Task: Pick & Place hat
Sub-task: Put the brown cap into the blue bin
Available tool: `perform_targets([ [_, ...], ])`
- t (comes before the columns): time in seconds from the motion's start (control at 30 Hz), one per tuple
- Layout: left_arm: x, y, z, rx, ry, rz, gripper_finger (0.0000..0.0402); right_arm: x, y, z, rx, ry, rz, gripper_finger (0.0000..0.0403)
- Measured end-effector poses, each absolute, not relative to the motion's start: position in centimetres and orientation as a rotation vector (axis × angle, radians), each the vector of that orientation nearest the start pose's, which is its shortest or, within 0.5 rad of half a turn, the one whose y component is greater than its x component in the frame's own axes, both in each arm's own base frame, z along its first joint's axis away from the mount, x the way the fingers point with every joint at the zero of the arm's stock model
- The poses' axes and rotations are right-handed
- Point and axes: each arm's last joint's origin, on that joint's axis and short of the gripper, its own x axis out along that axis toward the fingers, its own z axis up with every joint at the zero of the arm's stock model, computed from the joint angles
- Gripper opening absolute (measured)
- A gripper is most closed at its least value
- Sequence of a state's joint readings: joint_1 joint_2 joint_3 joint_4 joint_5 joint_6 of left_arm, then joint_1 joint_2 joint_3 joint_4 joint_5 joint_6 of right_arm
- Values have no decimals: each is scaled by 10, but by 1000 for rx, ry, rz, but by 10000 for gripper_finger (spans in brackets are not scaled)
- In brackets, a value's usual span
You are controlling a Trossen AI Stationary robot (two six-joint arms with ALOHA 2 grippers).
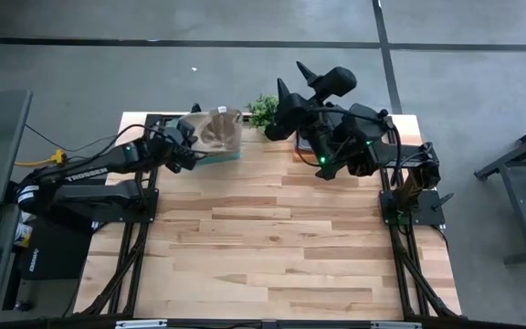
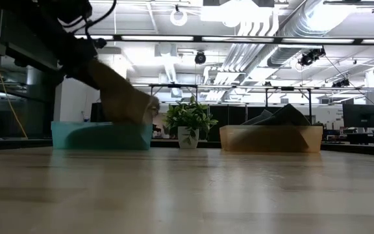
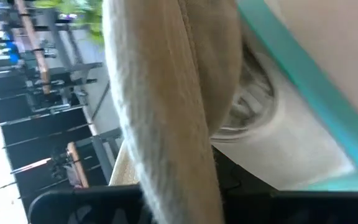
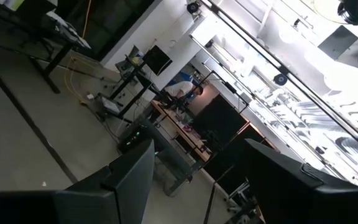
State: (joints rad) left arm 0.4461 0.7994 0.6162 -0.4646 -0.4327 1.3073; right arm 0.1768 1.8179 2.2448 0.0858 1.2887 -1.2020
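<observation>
A beige hat point(image 1: 219, 129) hangs over the teal bin point(image 1: 229, 155) at the table's far left. My left gripper point(image 1: 193, 138) is shut on it, just left of the bin. In the low view the hat point(image 2: 125, 97) slants down from my left arm behind the teal bin's front wall point(image 2: 101, 136). My right gripper point(image 1: 292, 80) is raised high over the far right, open, with nothing between its fingers point(image 4: 129, 180). My left gripper pinches a thin bit of the hat's cloth point(image 3: 179, 168) between its two fingers point(image 3: 73, 208); how many layers, I cannot tell. The fingers slant down from the table's left side. The hat point(image 3: 166, 93) stretches away from them, its lower part inside the bin's rim point(image 3: 297, 74).
An orange bin point(image 2: 271, 138) with dark things in it stands at the far right, under my right arm point(image 1: 336, 137). A small potted plant point(image 2: 188, 123) sits between the two bins at the far edge. The wooden table point(image 1: 272, 247) lies bare toward the near edge.
</observation>
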Motion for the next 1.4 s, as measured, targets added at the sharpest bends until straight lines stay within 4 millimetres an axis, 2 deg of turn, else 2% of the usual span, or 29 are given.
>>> perform_targets([
  [0.23,147,85,238,1196,1097,340,0,349,34,552,-715,287,-1133,238],
  [0.57,139,114,227,1143,1109,472,0,353,30,544,-751,344,-1112,238],
  [0.83,137,130,212,1093,1157,385,0,356,25,539,-737,360,-1111,238],
  [0.97,139,134,206,1069,1156,334,0,356,25,539,-735,360,-1113,238],
  [1.13,141,136,193,1032,1239,272,0,355,25,539,-734,361,-1114,238],
  [1.4,140,138,185,954,1326,308,0,356,25,539,-716,348,-1116,238],
])
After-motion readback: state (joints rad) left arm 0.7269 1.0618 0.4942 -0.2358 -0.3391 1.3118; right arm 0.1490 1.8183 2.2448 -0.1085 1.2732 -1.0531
